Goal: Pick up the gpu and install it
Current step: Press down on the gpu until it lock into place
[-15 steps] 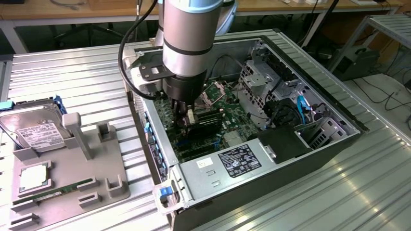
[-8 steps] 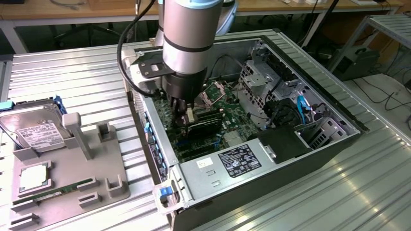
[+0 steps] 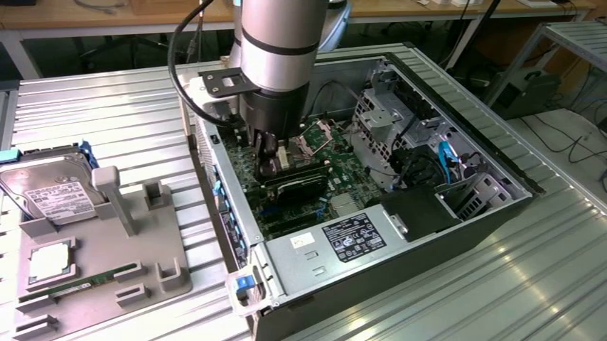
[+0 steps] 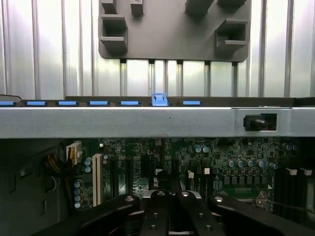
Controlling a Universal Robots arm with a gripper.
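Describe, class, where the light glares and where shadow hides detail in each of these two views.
Exterior view: glare streaks the ribbed metal table toward its right, while the arm shades the motherboard around the gpu. Wrist view: bright sheen on the case's edge rail, and the closed gripper sits dark in the foreground.

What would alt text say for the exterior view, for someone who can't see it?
A robot arm reaches into an open computer case, its shut pincer at a dark gpu on the green motherboard. At the exterior view's left, a grey tray holds a hard drive.
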